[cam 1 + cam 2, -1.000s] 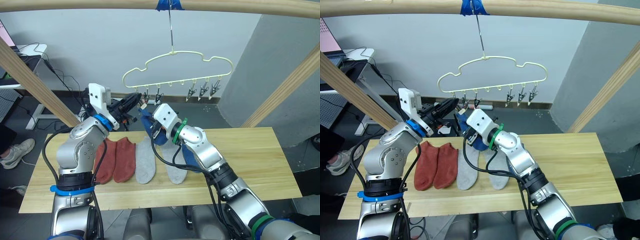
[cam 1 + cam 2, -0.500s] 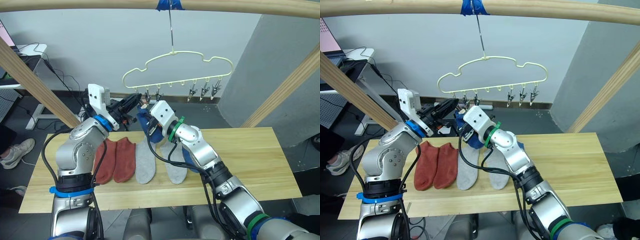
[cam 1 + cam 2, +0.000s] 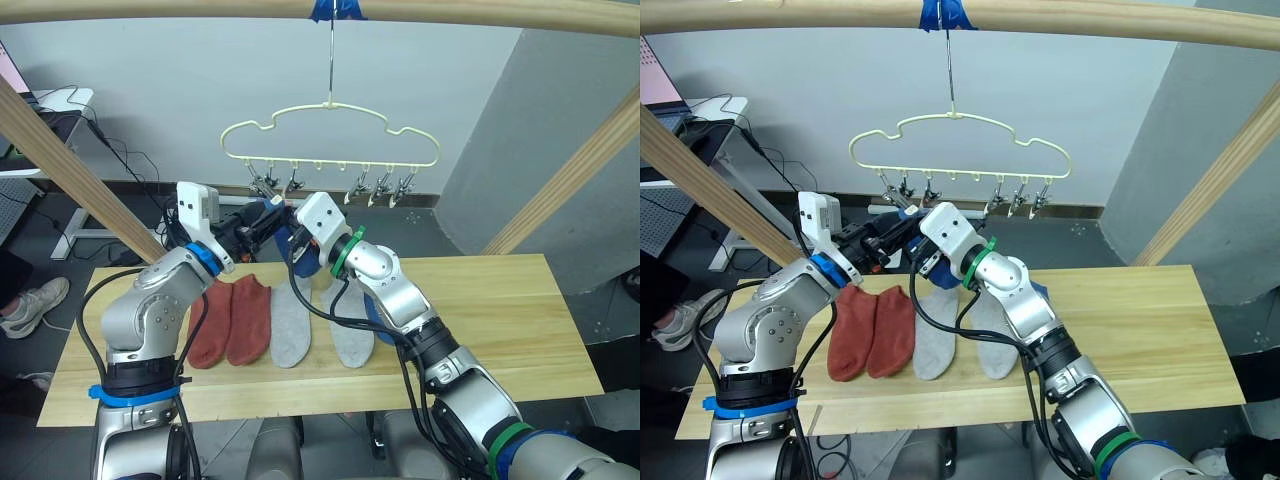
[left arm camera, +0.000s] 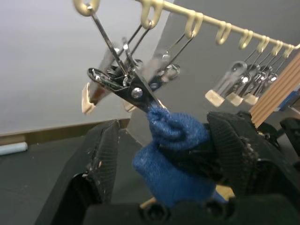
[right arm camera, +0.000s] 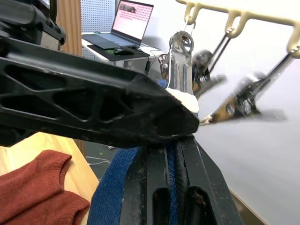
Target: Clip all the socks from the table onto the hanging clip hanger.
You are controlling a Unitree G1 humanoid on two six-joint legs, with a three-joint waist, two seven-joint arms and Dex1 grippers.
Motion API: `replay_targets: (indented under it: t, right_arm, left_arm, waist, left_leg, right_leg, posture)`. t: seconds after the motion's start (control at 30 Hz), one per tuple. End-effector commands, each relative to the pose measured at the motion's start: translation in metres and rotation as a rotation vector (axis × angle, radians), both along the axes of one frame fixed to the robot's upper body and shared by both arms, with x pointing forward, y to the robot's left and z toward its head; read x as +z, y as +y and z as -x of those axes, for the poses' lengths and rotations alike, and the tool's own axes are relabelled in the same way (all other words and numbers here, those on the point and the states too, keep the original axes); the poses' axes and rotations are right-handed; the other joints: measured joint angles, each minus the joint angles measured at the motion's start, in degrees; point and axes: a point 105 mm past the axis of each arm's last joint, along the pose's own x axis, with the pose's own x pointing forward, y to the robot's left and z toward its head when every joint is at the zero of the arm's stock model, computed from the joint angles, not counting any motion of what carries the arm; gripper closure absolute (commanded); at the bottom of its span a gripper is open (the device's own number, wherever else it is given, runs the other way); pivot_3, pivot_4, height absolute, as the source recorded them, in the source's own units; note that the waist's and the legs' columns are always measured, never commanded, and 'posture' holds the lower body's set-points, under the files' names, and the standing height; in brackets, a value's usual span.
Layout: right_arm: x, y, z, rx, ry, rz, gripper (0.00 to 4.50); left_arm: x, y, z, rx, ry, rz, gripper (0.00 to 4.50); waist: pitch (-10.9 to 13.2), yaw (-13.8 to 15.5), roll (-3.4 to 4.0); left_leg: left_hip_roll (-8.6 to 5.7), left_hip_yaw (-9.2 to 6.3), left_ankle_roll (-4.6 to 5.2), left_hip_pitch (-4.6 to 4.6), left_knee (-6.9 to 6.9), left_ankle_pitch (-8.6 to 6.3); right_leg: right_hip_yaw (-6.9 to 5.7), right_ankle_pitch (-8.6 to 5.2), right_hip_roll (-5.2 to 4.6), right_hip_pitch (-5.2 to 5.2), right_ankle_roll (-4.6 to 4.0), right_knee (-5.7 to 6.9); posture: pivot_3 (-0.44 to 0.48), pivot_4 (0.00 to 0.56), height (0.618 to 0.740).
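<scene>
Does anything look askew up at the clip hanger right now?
Yes. The clip hanger hangs skewed off its hook, and two clips splay out sideways near the blue sock held by the right gripper. Nothing appears damaged.

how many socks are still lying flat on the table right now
4 plainly: two rust-red socks side by side toward the robot's left, and two grey socks beside them. Another blue sock seems to lie mostly hidden behind the right arm.

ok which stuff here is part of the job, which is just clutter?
Job: blue sock in right pincer; clip hanger and its pole frame; red socks, grey socks on table.
Clutter: laptop, floor cables.
</scene>
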Motion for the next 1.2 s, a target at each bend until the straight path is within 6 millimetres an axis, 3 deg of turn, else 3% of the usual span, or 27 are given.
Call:
replay_targets:
  t: [0.03, 0.13, 0.27, 0.47, 0.67, 0.9, 1.2]
  right_arm:
    - [0.015, 0.008, 0.008, 0.055, -0.028, -0.041, 4.5]
    - [0.008, 0.009, 0.011, 0.075, 0.005, -0.017, 3.78]
    - [-0.003, 0.006, 0.019, 0.116, 0.016, 0.06, 2.39]
    - [-0.013, -0.015, 0.046, 0.213, 0.018, 0.206, 2.39]
    - [0.006, -0.062, 0.064, 0.209, 0.031, 0.219, 2.39]
    - [0.031, -0.113, 0.087, 0.2, 0.084, 0.196, 2.39]
    - [0.038, -0.144, 0.092, 0.095, 0.135, 0.194, 2.39]
  left_arm:
    - [0.013, 0.004, 0.005, 0.011, -0.057, -0.011, 1.3]
    - [0.013, 0.007, 0.005, 0.029, -0.075, -0.041, 1.25]
    - [0.012, 0.009, 0.006, 0.058, -0.112, -0.093, 1.25]
    - [0.012, 0.006, 0.01, 0.107, -0.198, -0.156, 1.25]
    - [0.006, -0.014, 0.012, 0.157, -0.305, -0.201, 1.25]
    - [0.003, -0.027, 0.001, 0.261, -0.368, -0.185, 1.25]
    - [-0.003, -0.038, -0.008, 0.293, -0.368, -0.156, 1.25]
  waist:
    - [0.0, 0.0, 0.0]
    - [0.0, 0.0, 0.0]
    - [0.0, 0.0, 0.0]
    - [0.0, 0.6, 0.0]
    - [0.0, 0.6, -0.01]
    - [0.0, 0.4, -0.02]
    - [0.0, -0.9, -0.02]
  left_leg:
    - [0.0, 0.0, 0.0, 0.0, 0.0, 0.0]
    - [0.0, 0.0, 0.0, 0.01, 0.0, 0.0]
    - [0.0, 0.01, 0.0, 0.0, 0.0, 0.0]
    - [-0.01, 0.01, -0.01, -0.03, 0.0, -0.01]
    - [-0.01, 0.02, -0.02, -0.03, 0.04, 0.0]
    - [-0.02, 0.04, -0.01, -0.03, 0.06, 0.0]
    - [-0.02, 0.07, 0.0, -0.03, 0.06, 0.0]
  right_leg:
    - [0.01, 0.0, 0.0, 0.0, 0.0, 0.01]
    - [0.0, 0.0, 0.0, 0.0, 0.0, 0.01]
    - [0.01, 0.0, 0.0, -0.01, -0.01, 0.0]
    - [0.0, 0.0, -0.02, -0.02, -0.01, -0.02]
    - [0.02, 0.0, -0.02, -0.01, 0.0, -0.03]
    - [0.03, -0.02, 0.0, 0.0, 0.03, -0.03]
    - [0.06, -0.15, 0.02, 0.01, 0.25, -0.03]
  posture:
    - [-0.15, 0.241, 0.74]
    - [-0.149, 0.241, 0.74]
    - [-0.151, 0.239, 0.74]
    - [-0.166, 0.24, 0.74]
    - [-0.188, 0.243, 0.74]
    - [-0.232, 0.251, 0.74]
    - [-0.272, 0.258, 0.74]
